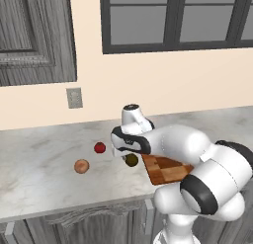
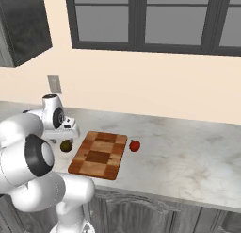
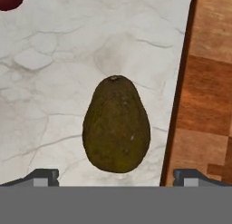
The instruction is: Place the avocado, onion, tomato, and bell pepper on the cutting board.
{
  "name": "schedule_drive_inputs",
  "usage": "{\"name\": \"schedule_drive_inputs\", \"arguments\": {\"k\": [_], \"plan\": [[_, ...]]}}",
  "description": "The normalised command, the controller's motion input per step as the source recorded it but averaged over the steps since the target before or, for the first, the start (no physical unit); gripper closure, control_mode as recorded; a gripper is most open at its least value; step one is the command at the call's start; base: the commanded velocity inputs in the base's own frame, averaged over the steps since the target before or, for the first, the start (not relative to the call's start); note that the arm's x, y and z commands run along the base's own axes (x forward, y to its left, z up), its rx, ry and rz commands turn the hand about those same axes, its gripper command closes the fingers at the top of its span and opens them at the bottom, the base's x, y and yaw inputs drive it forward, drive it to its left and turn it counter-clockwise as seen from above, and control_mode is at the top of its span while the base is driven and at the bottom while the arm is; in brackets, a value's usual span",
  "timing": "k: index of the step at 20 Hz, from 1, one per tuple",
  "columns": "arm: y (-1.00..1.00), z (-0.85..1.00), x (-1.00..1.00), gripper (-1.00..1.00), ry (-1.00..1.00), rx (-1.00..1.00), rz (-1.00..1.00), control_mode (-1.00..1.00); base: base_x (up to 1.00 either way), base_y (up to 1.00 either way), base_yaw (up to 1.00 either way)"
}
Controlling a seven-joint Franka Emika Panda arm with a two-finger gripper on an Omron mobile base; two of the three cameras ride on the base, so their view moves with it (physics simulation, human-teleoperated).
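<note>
The avocado [image 3: 116,124] lies on the marble tabletop [image 3: 54,82] directly below the pincer [image 3: 116,175] — in the hand view it sits squarely between the two finger tips, its long axis running away from the camera with the narrow stem end at the far side. That puts the broad belly of the fruit across the gap between the fingers, which is how I judge it wants to be taken. The pincer stands wide open with nothing in it, its tips well to either side of the fruit, and it seems to be apart from the fruit rather than touching it.

Just beside the avocado lies the cutting board [image 3: 208,105] — its dark edge runs roughly parallel to the fruit's long axis. A straight descent and a close should do, then a short carry sideways onto the wood.

From the left base view the avocado [image 1: 131,160] sits at the board's [image 1: 165,170] left edge, under the hand. The onion [image 1: 81,166] and a red fruit [image 1: 100,148] lie further left on the tabletop, well apart from the board. The right base view shows another red fruit [image 2: 134,145] just past the board's far side.
</note>
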Motion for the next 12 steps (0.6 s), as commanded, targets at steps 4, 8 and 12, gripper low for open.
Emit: {"name": "schedule_drive_inputs", "arguments": {"k": [4,8,12], "plan": [[-0.03,-0.21,0.07,-1.00,0.00,0.00,0.00,-1.00,0.00,0.00,0.00],[0.00,-0.18,0.05,-1.00,0.01,0.00,0.00,-1.00,0.00,0.00,0.00],[0.00,-0.12,0.03,-1.00,0.00,0.00,0.00,-1.00,0.00,0.00,0.00]]}}
